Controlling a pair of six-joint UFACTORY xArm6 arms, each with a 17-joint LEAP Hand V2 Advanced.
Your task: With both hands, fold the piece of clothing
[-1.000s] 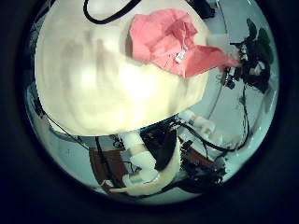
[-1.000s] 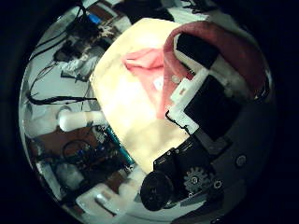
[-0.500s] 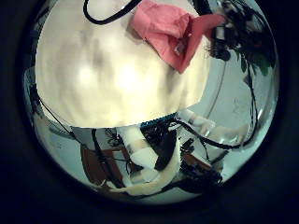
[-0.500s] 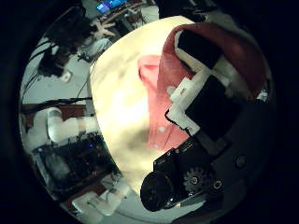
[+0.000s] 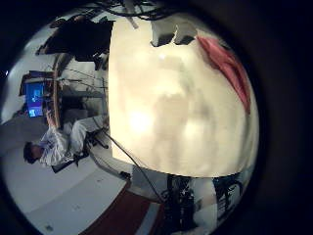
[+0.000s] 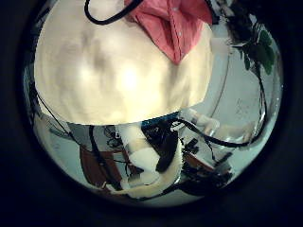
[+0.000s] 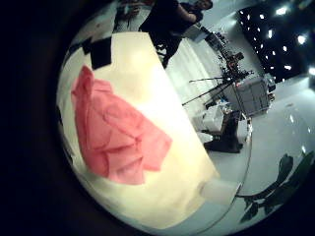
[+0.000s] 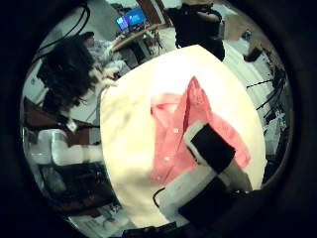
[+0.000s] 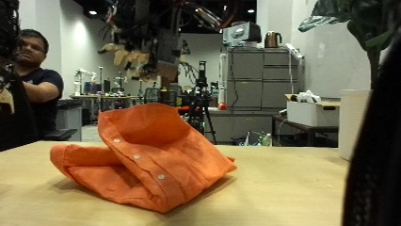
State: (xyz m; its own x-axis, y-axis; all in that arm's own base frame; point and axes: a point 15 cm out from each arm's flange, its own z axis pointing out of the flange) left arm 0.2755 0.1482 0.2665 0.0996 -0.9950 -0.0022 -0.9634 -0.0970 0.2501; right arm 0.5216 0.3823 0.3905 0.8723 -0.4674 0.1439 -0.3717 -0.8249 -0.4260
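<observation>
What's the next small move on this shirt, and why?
Probably lower the right hand onto the orange shirt and press its raised top layer flat. The shirt sits bunched and uneven on the table, not in a neat fold, and both palm views look down on it from above.

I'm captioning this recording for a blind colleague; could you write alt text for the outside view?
An orange button-up shirt lies crumpled and loosely folded over itself in the middle of a light wooden table, a row of small buttons showing along its front edge. One robot hand is clearly visible above the shirt in this view, and part of the other shows at the left edge.
</observation>
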